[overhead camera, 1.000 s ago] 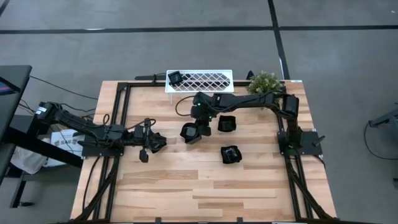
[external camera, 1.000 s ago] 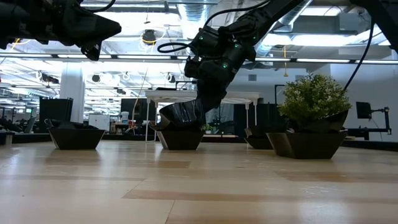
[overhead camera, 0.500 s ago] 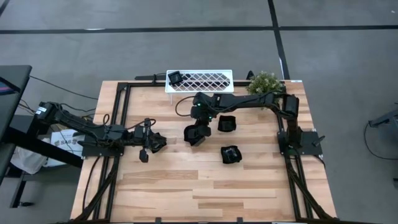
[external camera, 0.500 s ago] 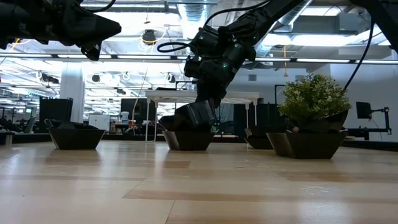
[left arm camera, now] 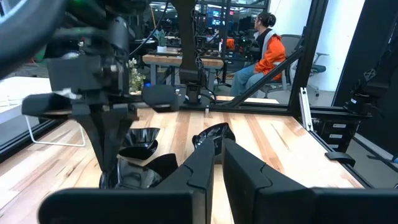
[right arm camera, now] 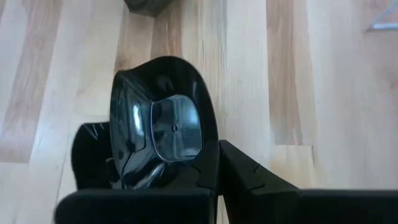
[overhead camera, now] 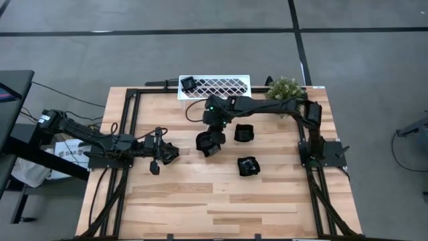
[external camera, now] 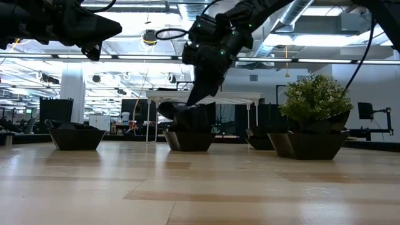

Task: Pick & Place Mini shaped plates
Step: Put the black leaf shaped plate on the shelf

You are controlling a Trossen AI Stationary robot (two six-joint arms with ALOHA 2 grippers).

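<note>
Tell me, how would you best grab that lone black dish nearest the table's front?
Probably by its raised rim, coming straight down from above. The dish sits apart from the other dishes with its open side up, so fingers could likely pinch one wall of it.

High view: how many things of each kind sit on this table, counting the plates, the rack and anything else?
Mini shaped plates: 6 (one in the rack, two lying apart, one under the left gripper, one in the jaws of the right gripper over another)
White lattice rack: 1
Potted plant: 1
Total: 8
</note>
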